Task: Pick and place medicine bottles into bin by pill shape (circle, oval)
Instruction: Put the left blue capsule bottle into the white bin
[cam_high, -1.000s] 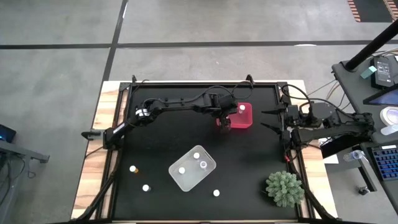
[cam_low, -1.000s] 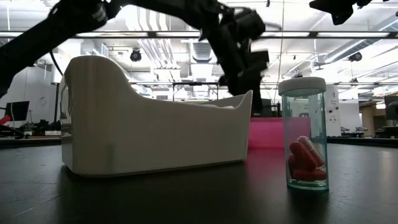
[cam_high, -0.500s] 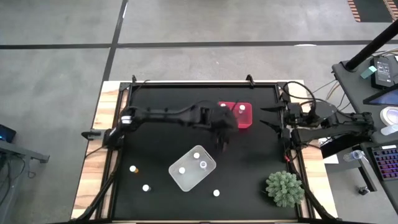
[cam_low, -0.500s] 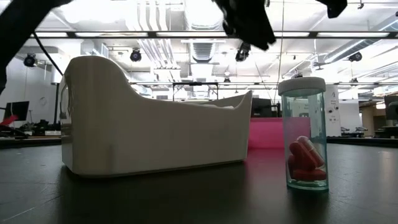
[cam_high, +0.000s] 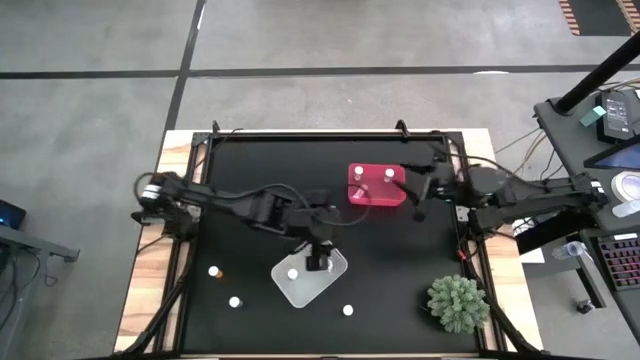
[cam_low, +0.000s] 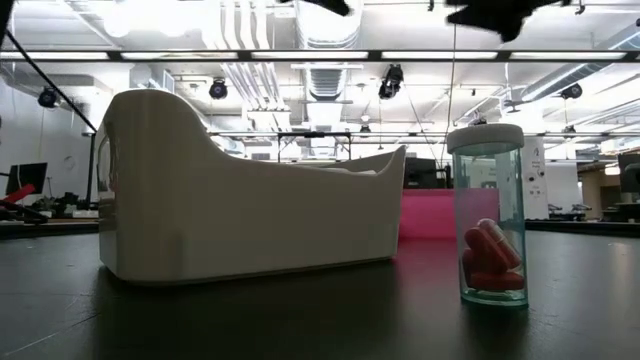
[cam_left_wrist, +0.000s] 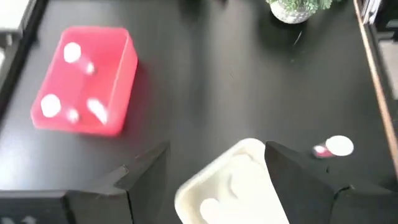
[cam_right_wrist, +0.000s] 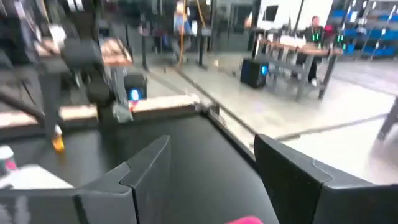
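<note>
- Desk (cam_high: 250, 160): black top, pale wood border at the side edges.
- White bin (cam_high: 309, 270): near the front edge; left claw (cam_high: 318, 262) above it, jaws wide, empty.
- Pink bin (cam_high: 377, 186): right of centre, toward the back; right claw (cam_high: 420, 188) just beside it, spread, empty.
- Medicine bottles (cam_high: 348, 310): several loose along the front edge.
- Green plant (cam_high: 458, 302): front right corner.
- Room: grey concrete floor (cam_high: 100, 100).

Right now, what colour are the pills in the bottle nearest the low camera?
Red, seen best in the low view through the clear bottle.
</note>
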